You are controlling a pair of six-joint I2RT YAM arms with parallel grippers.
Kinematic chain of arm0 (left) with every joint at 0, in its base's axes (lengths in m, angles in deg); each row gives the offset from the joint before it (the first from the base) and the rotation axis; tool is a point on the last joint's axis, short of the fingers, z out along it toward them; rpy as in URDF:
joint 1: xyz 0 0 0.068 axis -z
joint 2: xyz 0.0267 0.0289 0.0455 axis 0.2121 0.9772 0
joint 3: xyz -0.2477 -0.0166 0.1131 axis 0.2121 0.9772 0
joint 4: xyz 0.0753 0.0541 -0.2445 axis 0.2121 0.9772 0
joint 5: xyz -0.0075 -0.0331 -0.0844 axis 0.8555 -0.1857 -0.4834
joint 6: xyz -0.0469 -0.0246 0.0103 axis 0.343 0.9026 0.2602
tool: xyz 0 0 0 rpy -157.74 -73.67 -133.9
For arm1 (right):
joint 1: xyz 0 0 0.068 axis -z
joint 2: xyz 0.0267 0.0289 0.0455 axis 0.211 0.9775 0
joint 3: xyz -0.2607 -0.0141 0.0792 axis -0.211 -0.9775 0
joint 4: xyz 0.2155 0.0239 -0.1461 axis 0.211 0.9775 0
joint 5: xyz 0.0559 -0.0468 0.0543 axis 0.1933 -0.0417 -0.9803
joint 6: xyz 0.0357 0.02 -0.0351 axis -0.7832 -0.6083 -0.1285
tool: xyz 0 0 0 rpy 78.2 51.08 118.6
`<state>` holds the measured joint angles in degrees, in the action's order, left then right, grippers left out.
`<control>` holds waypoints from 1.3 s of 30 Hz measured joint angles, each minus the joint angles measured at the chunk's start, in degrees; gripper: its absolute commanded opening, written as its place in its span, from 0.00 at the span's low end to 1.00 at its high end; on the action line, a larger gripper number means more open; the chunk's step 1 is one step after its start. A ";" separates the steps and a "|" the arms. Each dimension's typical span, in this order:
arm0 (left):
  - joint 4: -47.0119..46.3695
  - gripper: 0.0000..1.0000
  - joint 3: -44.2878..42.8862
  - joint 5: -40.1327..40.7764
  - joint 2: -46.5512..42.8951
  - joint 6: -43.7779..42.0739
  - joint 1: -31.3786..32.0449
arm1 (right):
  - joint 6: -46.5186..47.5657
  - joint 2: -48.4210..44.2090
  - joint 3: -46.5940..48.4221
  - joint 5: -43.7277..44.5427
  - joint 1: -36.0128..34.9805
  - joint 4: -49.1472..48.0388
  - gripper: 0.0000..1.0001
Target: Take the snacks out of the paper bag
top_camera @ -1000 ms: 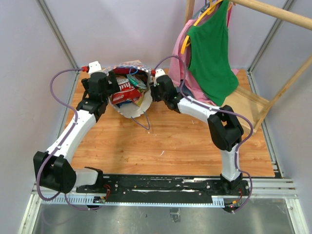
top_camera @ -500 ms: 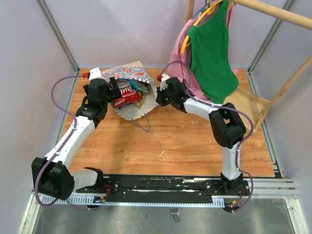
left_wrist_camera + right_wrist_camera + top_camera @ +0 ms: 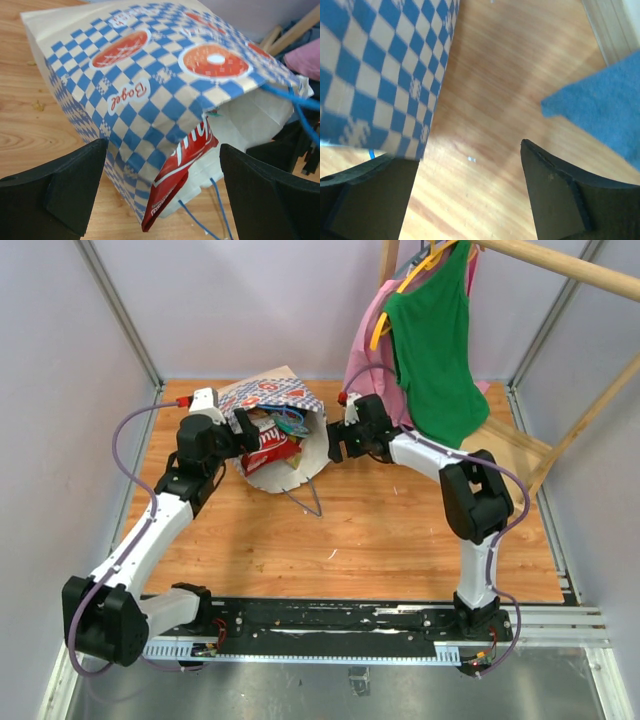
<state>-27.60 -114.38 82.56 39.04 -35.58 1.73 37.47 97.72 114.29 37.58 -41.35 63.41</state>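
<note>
Since both arms have drawn back a little toward their bases in the last second, the wooden table [image 3: 350, 540] comes first, and then the thin blue cord [image 3: 308, 498] of the paper bag [image 3: 275, 395], which trails toward the arms. Behind the cord is the bag's mouth. A second ago it gaped more upward between the two claws; now the bag lies on its side, checked face up, with the mouth turned to the near side. A red packet [image 3: 272, 450] hangs partly out of this mouth, so I judge it the easiest snack to take first. No snack is out on the table yet. The left claw [image 3: 162, 145] stands wide, both fingers at the left edge of the mouth, and it holds nothing. The right claw [image 3: 470, 150] was pressed to the bag's right edge a moment ago. Now it is spread, with only wood between its fingers and the bag's edge just beside one of them, so I think it has let go. Deeper in the bag the other packets are only bits of blue and green, and I cannot count them. Farthest away, a green top [image 3: 435, 350] and a pink garment [image 3: 365, 350] hang behind the right arm. A blue cloth [image 3: 600, 115] is cut off at the edge of the right wrist view.
</note>
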 measured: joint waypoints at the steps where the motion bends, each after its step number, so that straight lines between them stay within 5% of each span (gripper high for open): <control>1: -0.37 1.00 0.52 -0.92 0.02 -0.09 0.00 | 0.11 -0.76 -0.61 -0.04 0.00 0.57 0.90; 5: -1.81 0.96 0.81 -4.76 2.21 -1.09 0.00 | 0.28 -6.82 -4.17 -0.13 0.04 2.78 0.93; 9: -2.27 0.67 0.98 -5.49 4.63 -1.31 0.13 | -2.05 -16.52 -11.10 -0.20 -0.09 0.79 0.90; 11: -3.26 0.61 1.90 -5.20 4.39 -1.53 0.44 | -3.06 -21.14 -14.91 -0.02 -0.42 -1.36 0.89; 21: -5.07 0.67 4.98 3.85 2.29 -0.85 4.85 | -2.60 -17.70 -17.35 -1.55 -2.73 -8.26 0.76; 30: -4.57 0.68 6.56 9.03 5.62 0.70 4.96 | -1.27 -8.52 -6.88 -2.51 -2.73 -9.07 0.71; 39: -4.42 0.46 6.67 11.72 6.05 1.16 4.98 | 0.26 -2.14 0.20 -2.64 -2.73 -8.55 0.61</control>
<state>-32.01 -107.71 94.27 45.09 -34.43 6.71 37.74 95.58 114.49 34.93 -44.08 54.86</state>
